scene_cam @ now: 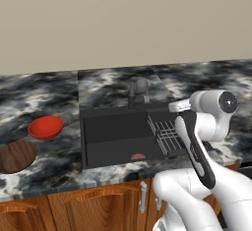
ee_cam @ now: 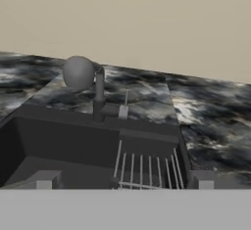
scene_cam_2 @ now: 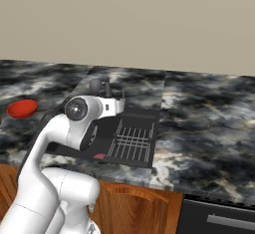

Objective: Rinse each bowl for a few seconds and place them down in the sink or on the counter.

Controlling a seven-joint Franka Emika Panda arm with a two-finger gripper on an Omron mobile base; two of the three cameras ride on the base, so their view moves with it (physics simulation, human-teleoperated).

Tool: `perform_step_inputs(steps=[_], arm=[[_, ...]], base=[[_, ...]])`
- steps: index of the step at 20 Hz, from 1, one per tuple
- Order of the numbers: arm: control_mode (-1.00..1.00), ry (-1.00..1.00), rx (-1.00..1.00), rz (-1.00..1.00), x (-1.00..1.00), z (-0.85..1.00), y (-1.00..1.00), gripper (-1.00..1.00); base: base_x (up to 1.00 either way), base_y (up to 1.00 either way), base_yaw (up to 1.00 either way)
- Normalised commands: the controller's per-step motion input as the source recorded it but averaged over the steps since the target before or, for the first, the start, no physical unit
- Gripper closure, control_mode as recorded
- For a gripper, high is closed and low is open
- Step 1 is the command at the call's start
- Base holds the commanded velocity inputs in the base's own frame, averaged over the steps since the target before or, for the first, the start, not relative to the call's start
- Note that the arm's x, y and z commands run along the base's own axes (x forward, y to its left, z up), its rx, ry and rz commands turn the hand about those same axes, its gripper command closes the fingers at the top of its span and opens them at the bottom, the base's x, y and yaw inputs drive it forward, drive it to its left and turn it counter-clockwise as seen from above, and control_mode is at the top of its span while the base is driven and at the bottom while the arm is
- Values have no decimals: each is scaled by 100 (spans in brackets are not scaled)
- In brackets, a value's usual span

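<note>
Claw [ee_cam: 124, 181] hung wide open and empty over the sink [scene_cam: 115, 136]. Both bowls sat left on the surface: red bowl [scene_cam: 45, 127], wooden bowl [scene_cam: 16, 156] nearer. I'd have swung left and grabbed a rim.

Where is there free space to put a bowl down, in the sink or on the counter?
The dark floor of the sink is bare between its left wall and the wire rack, except for a red thing near the front. The counter right of the sink is bare too. Left of the sink is tighter: the red bowl and the brown bowl sit close together.
</note>
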Motion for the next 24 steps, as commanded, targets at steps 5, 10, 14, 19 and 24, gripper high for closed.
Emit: perform_step_inputs(steps=[5,10,14,19,24], arm=[[-100,-14,-5,6,17,-8,-3,-100],[-100,-13,-4,5,21,-6,0,-100],[-100,-11,0,4,27,-3,0,-100],[-100,-5,1,5,30,-2,-2,-100],[-100,0,4,7,38,-1,0,-100]], base=[[0,0,0],[0,0,0],[0,0,0],[0,0,0],[0,0,0]])
